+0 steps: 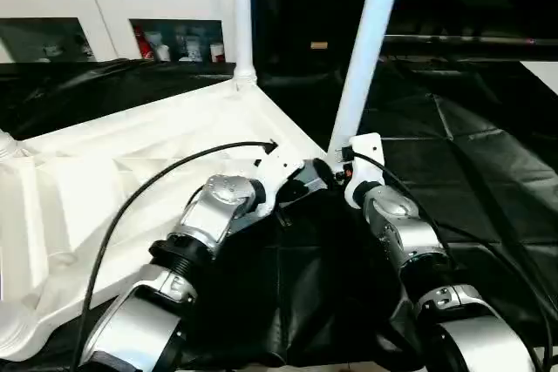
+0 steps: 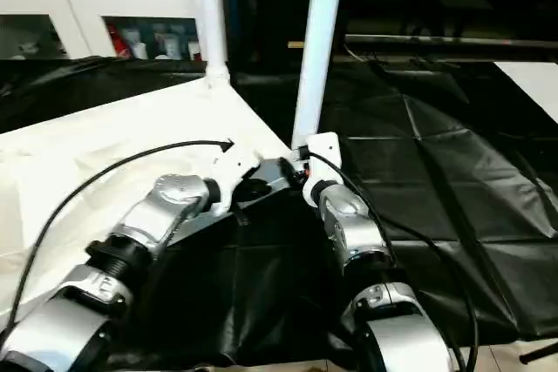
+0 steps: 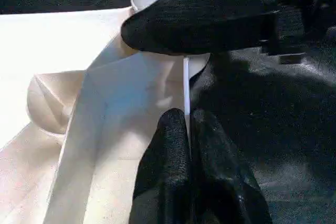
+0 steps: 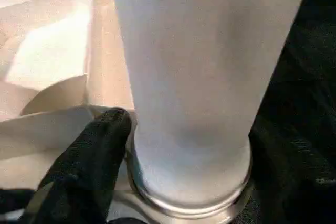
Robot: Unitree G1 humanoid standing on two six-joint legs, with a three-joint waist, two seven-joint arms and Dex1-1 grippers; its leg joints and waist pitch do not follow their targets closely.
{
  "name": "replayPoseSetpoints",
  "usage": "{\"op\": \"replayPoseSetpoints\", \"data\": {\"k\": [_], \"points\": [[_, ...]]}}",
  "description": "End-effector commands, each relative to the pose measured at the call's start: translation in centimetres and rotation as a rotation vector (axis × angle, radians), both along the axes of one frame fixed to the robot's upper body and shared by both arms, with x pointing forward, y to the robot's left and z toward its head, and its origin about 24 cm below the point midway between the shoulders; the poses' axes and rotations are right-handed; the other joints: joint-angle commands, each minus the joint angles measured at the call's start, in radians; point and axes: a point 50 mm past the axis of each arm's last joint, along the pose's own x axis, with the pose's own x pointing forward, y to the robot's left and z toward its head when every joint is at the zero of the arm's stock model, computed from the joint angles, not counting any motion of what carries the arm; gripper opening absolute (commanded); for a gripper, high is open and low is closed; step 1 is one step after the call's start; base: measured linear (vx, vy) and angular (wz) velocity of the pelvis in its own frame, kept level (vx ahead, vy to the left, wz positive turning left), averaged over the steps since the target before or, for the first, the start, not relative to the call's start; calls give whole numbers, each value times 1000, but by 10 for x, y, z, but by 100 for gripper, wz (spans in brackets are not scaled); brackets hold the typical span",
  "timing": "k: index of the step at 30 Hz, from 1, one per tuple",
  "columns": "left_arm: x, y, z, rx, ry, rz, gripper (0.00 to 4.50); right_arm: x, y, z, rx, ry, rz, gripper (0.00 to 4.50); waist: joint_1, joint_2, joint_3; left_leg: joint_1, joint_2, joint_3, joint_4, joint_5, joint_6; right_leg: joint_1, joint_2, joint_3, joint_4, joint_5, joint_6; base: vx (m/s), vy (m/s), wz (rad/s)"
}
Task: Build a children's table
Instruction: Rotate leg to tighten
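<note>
Lying upside down on the black worktop [image 1: 453,154]: the children's table [image 1: 131,154], two legs standing up in corner sockets. Left end effector [image 3: 186,129] pinching shut on the table's thin edge rib at the near corner. Right end effector [image 4: 113,129] spreading wide around the nearer leg [image 1: 366,50], one finger touching its base.

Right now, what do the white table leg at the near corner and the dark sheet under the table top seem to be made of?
The near leg looks like smooth white plastic tube: even colour, soft sheen, no grain. The table top seems the same plastic, with thin moulded ribs. The dark sheet looks like thin glossy black film or coated cloth, probably plastic: it shows creases and shiny folds.
</note>
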Motion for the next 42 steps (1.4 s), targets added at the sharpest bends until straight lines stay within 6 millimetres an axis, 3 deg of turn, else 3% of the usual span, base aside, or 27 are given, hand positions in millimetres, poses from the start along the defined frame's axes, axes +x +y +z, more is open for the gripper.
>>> {"op": "replayPoseSetpoints", "data": {"k": [1,7,13,16,19,22,25,26,36,42], "points": [[-1,8,3,-27,-35,-32,0,-1,-5,0,1,29,88,392,6,-10,-59,21,55,-37,-78,-325,11,31,-64,36,-89,-351,-184,0,0,0],[-5,16,6,-39,-45,-150,0,-16,-24,12,-61,-1,388,392,17,-8,-63,18,59,-34,-73,-263,40,38,-60,37,-76,-236,-204,0,0,0],[-21,22,11,-77,8,-367,0,-44,-47,18,-116,39,664,392,32,-9,-68,18,64,-28,-64,-182,87,42,-57,34,-56,-90,-267,0,0,0],[-31,24,14,-112,65,-470,0,-54,-50,19,-129,83,756,392,39,-5,-68,19,66,-26,-62,-161,99,41,-57,33,-50,-62,-284,0,0,0],[-34,24,14,-117,74,-490,0,-56,-49,20,-135,91,774,392,48,-4,-62,26,67,-23,-64,-217,75,33,-60,36,-62,-159,-281,0,0,0],[-35,25,13,-112,75,-496,0,-57,-45,20,-144,95,797,392,46,-5,-57,27,67,-29,-74,-286,24,32,-61,38,-72,-276,-241,0,0,0],[-36,26,12,-112,81,-496,0,-59,-42,20,-138,106,817,392,44,-6,-57,28,67,-32,-76,-299,12,30,-62,38,-74,-298,-225,0,0,0],[-37,26,11,-113,86,-496,0,-60,-41,20,-133,112,824,392,42,-11,-58,25,66,-32,-76,-295,13,32,-62,39,-74,-298,-218,0,0,0],[-39,30,10,-101,97,-487,0,-59,-37,23,-85,94,831,338,44,-13,-64,20,62,-28,-66,-197,54,37,-61,37,-60,-179,-244,0,0,0],[-38,30,10,-97,97,-482,0,-61,-37,22,-101,92,844,330,44,-13,-63,21,63,-28,-66,-208,51,37,-61,37,-62,-207,-242,0,0,0]]}}
